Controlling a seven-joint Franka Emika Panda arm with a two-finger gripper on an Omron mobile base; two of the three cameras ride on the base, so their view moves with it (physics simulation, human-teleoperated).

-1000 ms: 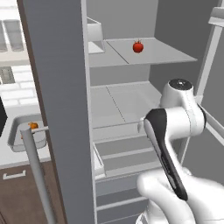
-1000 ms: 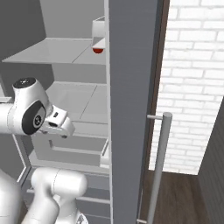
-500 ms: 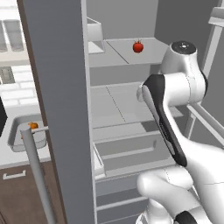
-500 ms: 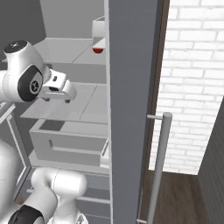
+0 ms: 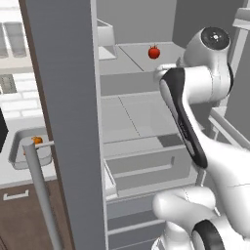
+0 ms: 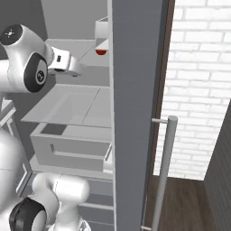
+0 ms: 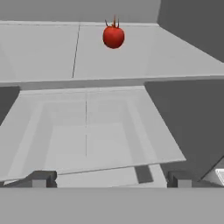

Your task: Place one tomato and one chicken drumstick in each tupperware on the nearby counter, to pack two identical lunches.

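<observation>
**Open gripper faces a tomato on the fridge's upper shelf**

The arm (image 5: 195, 97) reaches into the open fridge, its white links filling the right half of the left base view and the left side of the right base view. In the hand view the gripper (image 7: 109, 179) has its two dark fingertips (image 7: 41, 178) set wide apart at the bottom of the frame, with nothing between them.

A red tomato (image 7: 113, 36) sits near the top centre of the hand view, on the upper shelf (image 7: 52, 52), well apart from the fingertips. The same tomato (image 5: 154, 52) shows at the upper centre of the left base view, just left of the arm's wrist.

Below that shelf lies a glass shelf (image 7: 87, 135) over a pale drawer (image 5: 146, 171). The grey fridge door (image 5: 68, 122) stands open in the left base view, and the counter (image 5: 14, 161) lies at the far left, behind its bar handle (image 5: 41, 195). A brick wall (image 6: 198, 90) fills the right of the right base view.
</observation>
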